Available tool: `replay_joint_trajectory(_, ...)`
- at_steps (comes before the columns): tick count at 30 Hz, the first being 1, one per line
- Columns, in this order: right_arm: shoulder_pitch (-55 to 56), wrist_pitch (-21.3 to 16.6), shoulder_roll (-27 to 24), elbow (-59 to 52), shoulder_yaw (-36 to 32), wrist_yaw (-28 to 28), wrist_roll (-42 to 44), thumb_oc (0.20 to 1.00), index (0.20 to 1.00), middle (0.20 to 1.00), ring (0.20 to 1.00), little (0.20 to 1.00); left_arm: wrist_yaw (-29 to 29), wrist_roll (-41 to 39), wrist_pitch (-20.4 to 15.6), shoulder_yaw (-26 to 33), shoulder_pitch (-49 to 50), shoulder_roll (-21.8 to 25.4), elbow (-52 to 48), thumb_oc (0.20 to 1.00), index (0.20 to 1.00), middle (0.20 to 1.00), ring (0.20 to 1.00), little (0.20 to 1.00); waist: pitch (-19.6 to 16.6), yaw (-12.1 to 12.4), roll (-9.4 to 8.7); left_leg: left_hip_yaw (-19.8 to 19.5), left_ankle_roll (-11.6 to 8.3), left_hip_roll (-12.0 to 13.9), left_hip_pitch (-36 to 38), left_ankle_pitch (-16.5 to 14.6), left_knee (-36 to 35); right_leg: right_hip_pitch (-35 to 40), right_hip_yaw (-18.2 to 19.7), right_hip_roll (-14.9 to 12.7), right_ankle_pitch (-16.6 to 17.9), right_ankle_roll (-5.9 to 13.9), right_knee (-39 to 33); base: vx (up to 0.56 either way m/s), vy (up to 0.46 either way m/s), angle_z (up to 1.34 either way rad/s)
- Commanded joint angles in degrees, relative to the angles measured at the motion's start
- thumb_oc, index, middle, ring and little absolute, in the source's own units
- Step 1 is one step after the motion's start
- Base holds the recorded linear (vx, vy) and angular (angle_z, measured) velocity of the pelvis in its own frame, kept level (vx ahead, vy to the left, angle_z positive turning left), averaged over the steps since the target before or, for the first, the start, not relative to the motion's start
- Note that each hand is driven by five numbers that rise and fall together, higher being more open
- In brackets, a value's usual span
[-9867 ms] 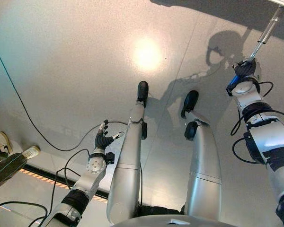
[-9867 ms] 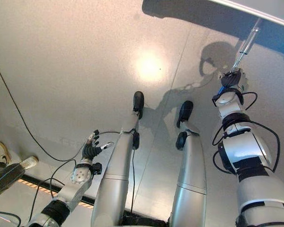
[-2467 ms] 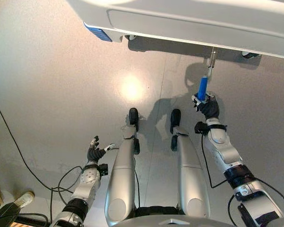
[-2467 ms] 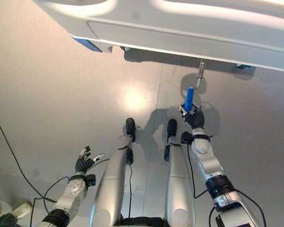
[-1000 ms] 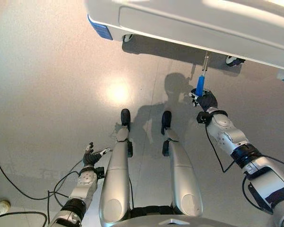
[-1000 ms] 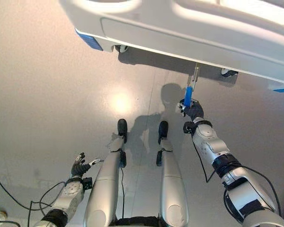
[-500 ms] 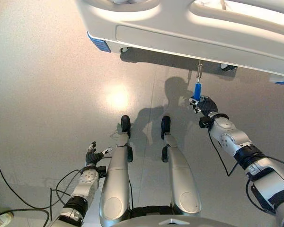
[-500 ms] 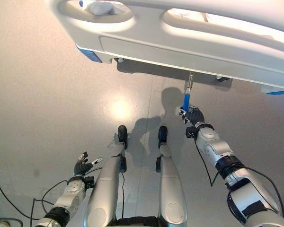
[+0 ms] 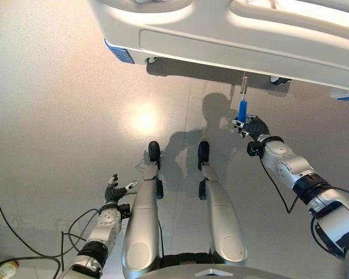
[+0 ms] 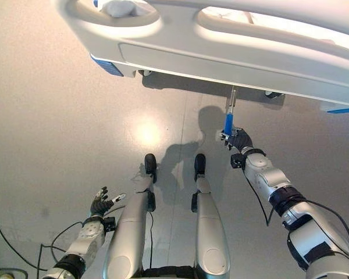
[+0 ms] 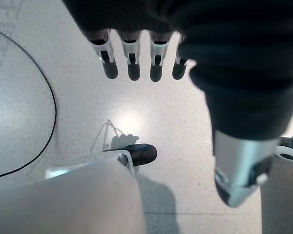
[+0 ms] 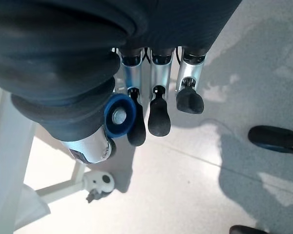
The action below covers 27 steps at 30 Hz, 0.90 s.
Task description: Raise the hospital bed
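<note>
Since half a second ago little moved: right hand (image 9: 253,126) stayed curled on blue crank handle (image 9: 242,110), upper right; its loose grip could slip, left hand (image 9: 112,190) relaxed

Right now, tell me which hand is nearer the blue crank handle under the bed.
Right. The right hand is curled round the blue crank handle below the bed frame. The left hand hangs open low at the robot's left side, far from it.

Speckled grey floor (image 9: 58,116) spreads under the left hand (image 9: 111,192) fingers. A bright glare spot (image 9: 144,121) lies well ahead of them. A small pale object (image 9: 3,269), too small to identify, lies behind them.
</note>
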Motion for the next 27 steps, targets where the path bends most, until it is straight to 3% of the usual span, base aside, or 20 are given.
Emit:
replay_joint_trajectory(1,-20.4,-13.4,-10.0,-3.8,-10.4,-2.5,-0.8,0.200,0.200,0.200,0.200,0.200,0.1,-0.6,0.0,-0.8,2.6,0.3,2.8,1.000,1.000,1.000,1.000,1.000,-1.9,0.0,-4.79,-3.4,-4.59,1.0,2.6,-4.2,5.6,1.0,-0.2,-2.1,-2.4,3.99,7.7,0.00,0.000,0.00)
replay_joint_trajectory(17,-15.9,-14.6,-15.2,5.9,-21.1,-8.3,-3.6,0.200,0.200,0.200,0.200,0.200,-0.4,-0.9,-0.5,-1.9,5.7,1.6,0.0,1.000,1.000,1.000,1.000,1.000,-1.9,-1.5,-2.91,-2.5,-5.01,1.7,-0.6,-4.1,6.5,-4.2,1.0,-1.3,-3.3,3.52,10.2,0.00,-0.019,-0.02)
replay_joint_trajectory(27,-20.7,-12.9,-18.4,18.4,-19.9,-8.9,-4.7,0.200,0.200,0.200,0.200,0.200,-0.9,-1.6,-0.9,-3.4,5.5,1.8,-0.2,1.000,1.000,1.000,1.000,1.000,-1.9,-1.6,-1.65,-1.8,-5.26,2.3,-2.3,-3.2,5.8,-7.4,1.5,-0.7,-3.2,3.32,11.0,0.00,-0.025,-0.05)
